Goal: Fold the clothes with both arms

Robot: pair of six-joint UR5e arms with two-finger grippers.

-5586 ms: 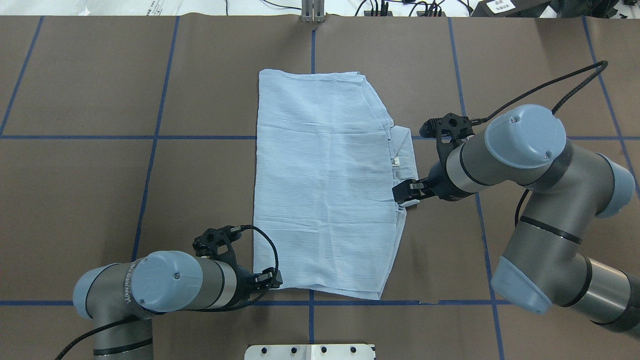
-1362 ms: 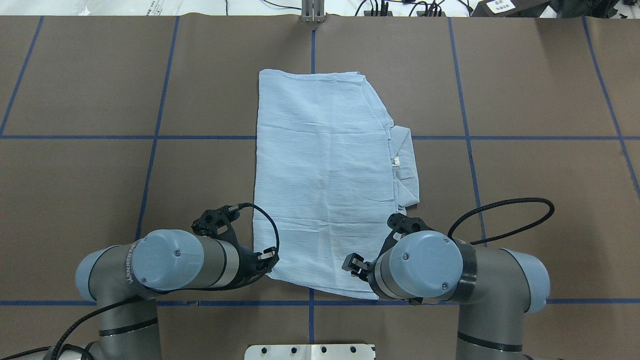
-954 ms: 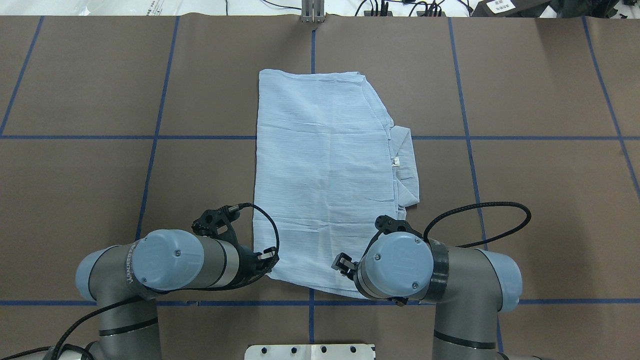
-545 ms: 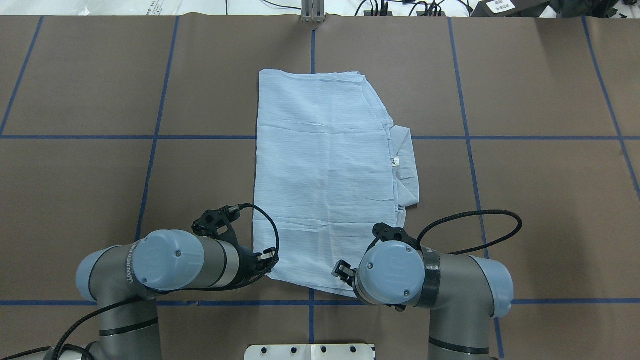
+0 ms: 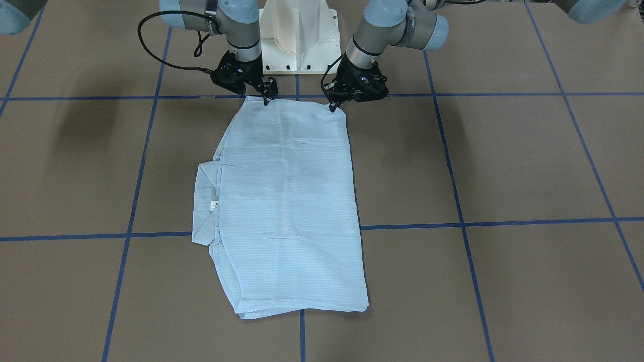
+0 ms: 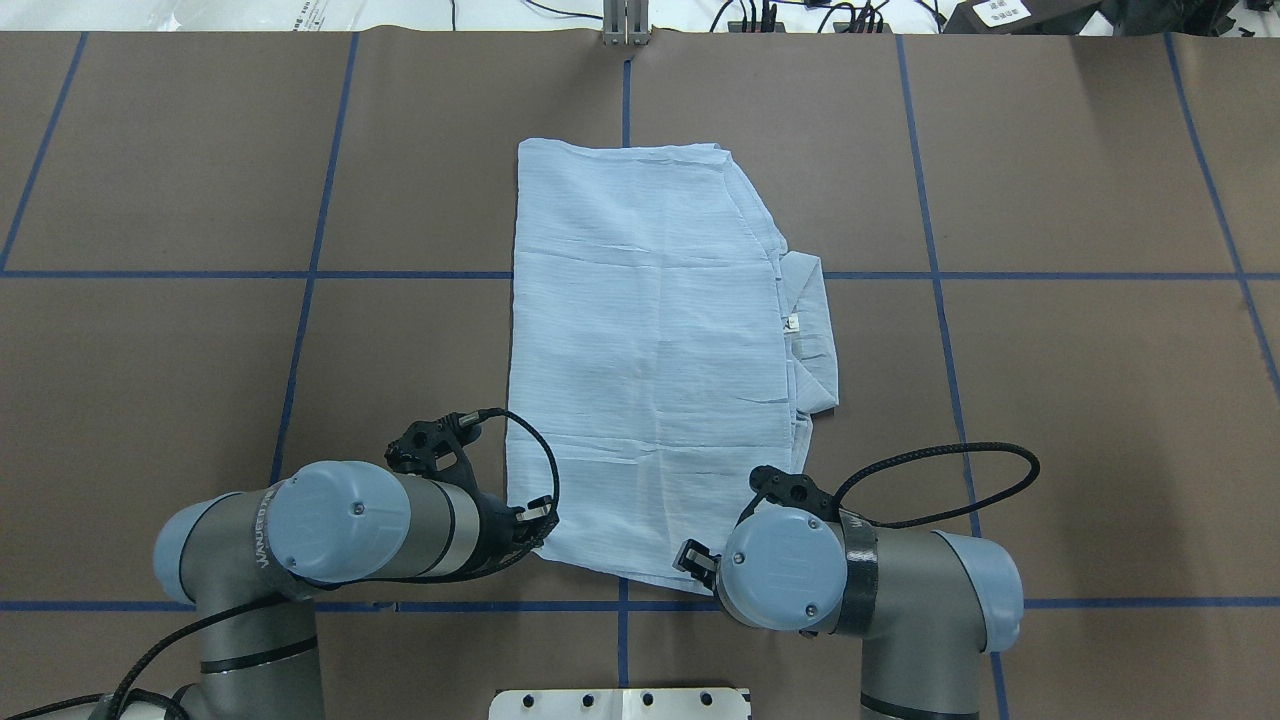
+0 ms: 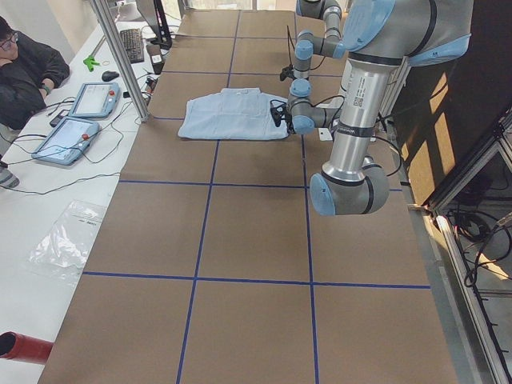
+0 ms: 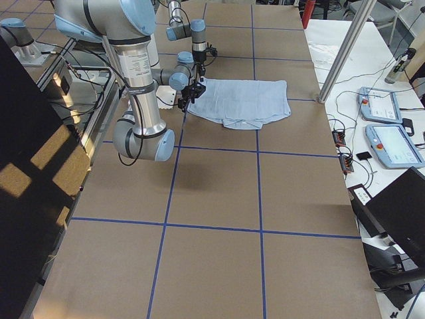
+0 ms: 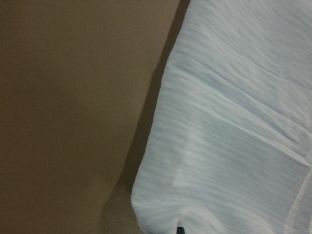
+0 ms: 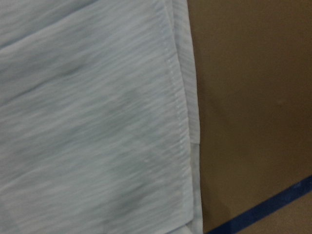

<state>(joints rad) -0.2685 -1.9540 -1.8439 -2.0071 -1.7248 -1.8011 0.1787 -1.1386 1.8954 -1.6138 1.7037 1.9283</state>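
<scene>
The light blue striped shirt (image 6: 650,330) lies folded in a long rectangle on the brown table, with its collar and neck tag (image 6: 791,322) sticking out on the right side. It also shows in the front view (image 5: 287,201). My left gripper (image 6: 540,520) is shut on the shirt's near left corner, which is drawn slightly inward; the left wrist view shows that corner (image 9: 161,214). My right gripper (image 6: 697,558) sits low over the near right part of the hem and looks open. The right wrist view shows only the stitched hem (image 10: 178,97) and no fingers.
The white pedestal base (image 5: 297,40) stands just behind both grippers. Blue tape lines (image 6: 310,275) grid the table. In the left side view a metal post (image 7: 120,56), tablets (image 7: 76,120) and a seated person (image 7: 28,68) are beyond the far edge.
My right arm swung from the collar side to the shirt's near right hem and in the last half second moved slightly toward the base. The left gripper drew its corner inward, then stayed still.
</scene>
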